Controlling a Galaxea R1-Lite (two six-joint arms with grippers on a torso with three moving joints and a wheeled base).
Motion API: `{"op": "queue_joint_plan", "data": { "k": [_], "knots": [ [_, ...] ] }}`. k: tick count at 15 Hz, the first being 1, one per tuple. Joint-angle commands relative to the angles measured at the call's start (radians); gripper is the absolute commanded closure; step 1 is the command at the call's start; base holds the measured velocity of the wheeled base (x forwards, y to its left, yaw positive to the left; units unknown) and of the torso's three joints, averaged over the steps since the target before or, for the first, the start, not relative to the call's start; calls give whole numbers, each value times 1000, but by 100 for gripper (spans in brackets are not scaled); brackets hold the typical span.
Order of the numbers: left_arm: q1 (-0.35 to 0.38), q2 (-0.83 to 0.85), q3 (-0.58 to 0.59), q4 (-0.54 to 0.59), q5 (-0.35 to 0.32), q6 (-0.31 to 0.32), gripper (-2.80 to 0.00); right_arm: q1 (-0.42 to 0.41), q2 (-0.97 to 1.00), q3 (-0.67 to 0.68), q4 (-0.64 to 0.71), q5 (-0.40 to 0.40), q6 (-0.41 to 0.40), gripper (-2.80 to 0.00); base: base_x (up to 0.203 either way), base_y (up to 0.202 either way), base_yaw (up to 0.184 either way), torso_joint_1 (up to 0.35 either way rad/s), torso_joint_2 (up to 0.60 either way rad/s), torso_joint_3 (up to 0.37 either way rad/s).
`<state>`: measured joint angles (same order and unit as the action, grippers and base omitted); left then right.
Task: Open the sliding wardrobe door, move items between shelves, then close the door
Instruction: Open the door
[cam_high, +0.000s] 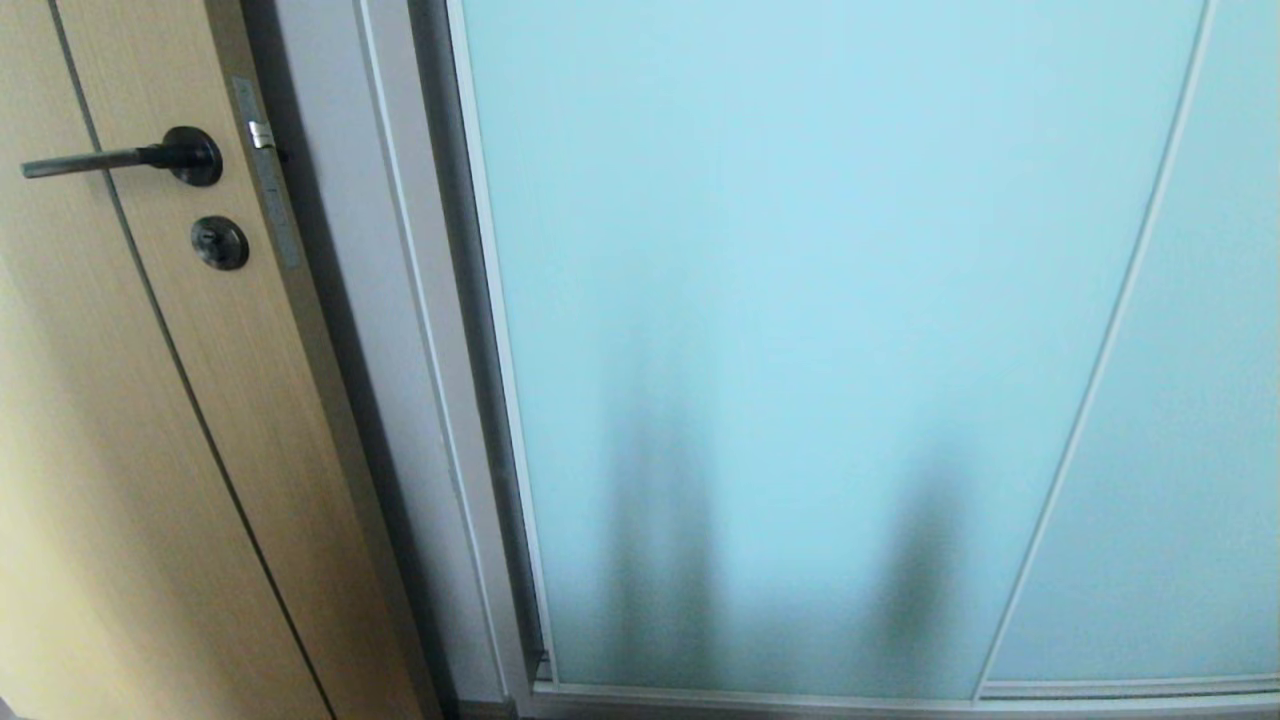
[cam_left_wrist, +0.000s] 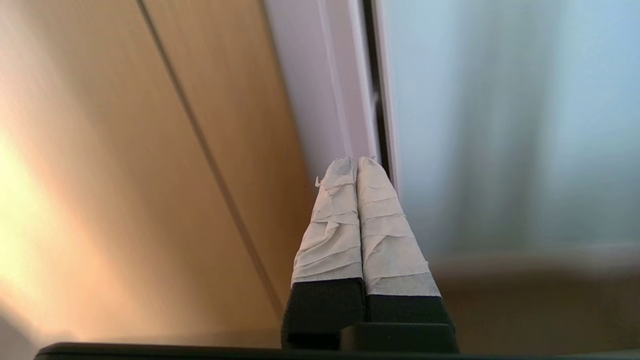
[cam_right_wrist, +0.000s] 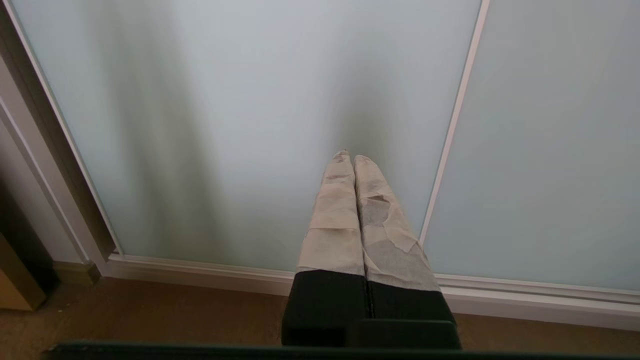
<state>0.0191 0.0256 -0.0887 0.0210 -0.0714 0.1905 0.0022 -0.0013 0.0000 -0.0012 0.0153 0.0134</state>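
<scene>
The sliding wardrobe door (cam_high: 800, 330), a frosted pale aqua glass panel in a slim silver-white frame, fills the head view and stands closed against the grey jamb (cam_high: 400, 330). Neither arm shows in the head view. In the left wrist view my left gripper (cam_left_wrist: 356, 160) is shut and empty, its taped fingertips pointing at the door's left frame edge (cam_left_wrist: 386, 125). In the right wrist view my right gripper (cam_right_wrist: 349, 156) is shut and empty, pointing at the glass (cam_right_wrist: 240, 125) low down, apart from it. The items and shelves are hidden behind the door.
A tan wooden door (cam_high: 130, 420) with a dark lever handle (cam_high: 120, 158) stands to the left of the wardrobe. A second glass panel (cam_high: 1200, 400) lies to the right. A white bottom rail (cam_right_wrist: 200, 272) meets the brown wooden floor (cam_right_wrist: 150, 315).
</scene>
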Motion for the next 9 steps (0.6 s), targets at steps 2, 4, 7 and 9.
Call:
{"op": "queue_joint_plan", "data": {
  "k": [2,4,7,9],
  "knots": [
    [1,109,-196,11,-16,-37,0,1,0,2,0,0,0,0,0,0,0,0,0,0],
    [1,210,-317,9,-18,-47,0,1,0,0,0,0,0,0,0,0,0,0,0,0],
    [1,467,-475,-47,-19,-77,0,0,0,0,0,0,0,0,0,0,0,0,0,0],
    [1,674,-533,-242,-19,-100,0,0,0,0,0,0,0,0,0,0,0,0,0,0]
  ]
}}
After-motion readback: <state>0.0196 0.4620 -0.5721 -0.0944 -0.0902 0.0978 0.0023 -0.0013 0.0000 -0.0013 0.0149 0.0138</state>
